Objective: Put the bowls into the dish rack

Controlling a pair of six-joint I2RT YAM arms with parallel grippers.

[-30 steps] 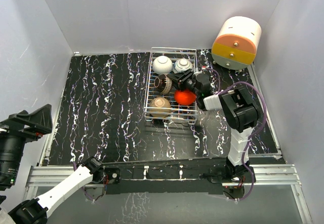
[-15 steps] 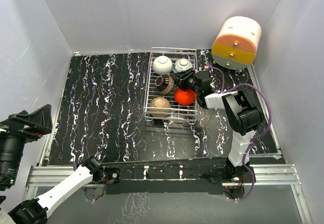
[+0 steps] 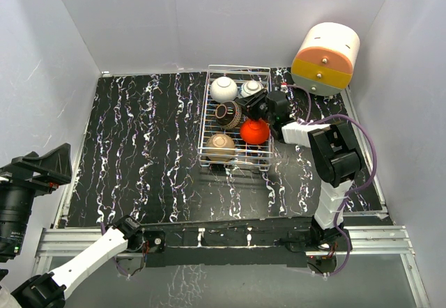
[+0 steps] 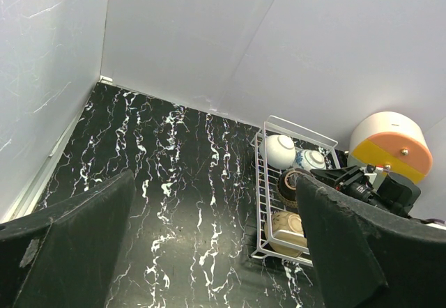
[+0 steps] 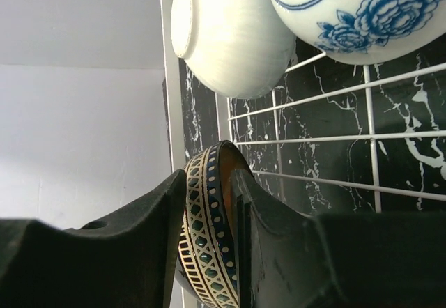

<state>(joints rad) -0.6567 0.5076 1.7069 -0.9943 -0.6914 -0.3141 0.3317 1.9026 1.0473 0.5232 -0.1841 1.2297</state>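
The dark bowl (image 3: 227, 114) stands on edge at the middle left of the dish rack (image 3: 239, 67), its rim clamped by the right end effector (image 3: 245, 107). In the top view a white bowl (image 3: 224, 89) and a blue-flowered bowl (image 3: 252, 89) lie above it, a red bowl (image 3: 255, 132) to its lower right and a tan bowl (image 3: 220, 145) below. The rack sits on the bench (image 3: 139, 148), right of centre. The left end effector (image 4: 216, 203) is spread wide, holding nothing.

Over the past second the right gripper (image 3: 244, 107), clamped on the rim of the dark patterned bowl (image 3: 226, 113), has edged toward the back of the dish rack (image 3: 204, 123). Its wrist has drawn off the red bowl (image 3: 255, 132), which now shows almost whole. The dark patterned bowl has shifted slightly to the right.
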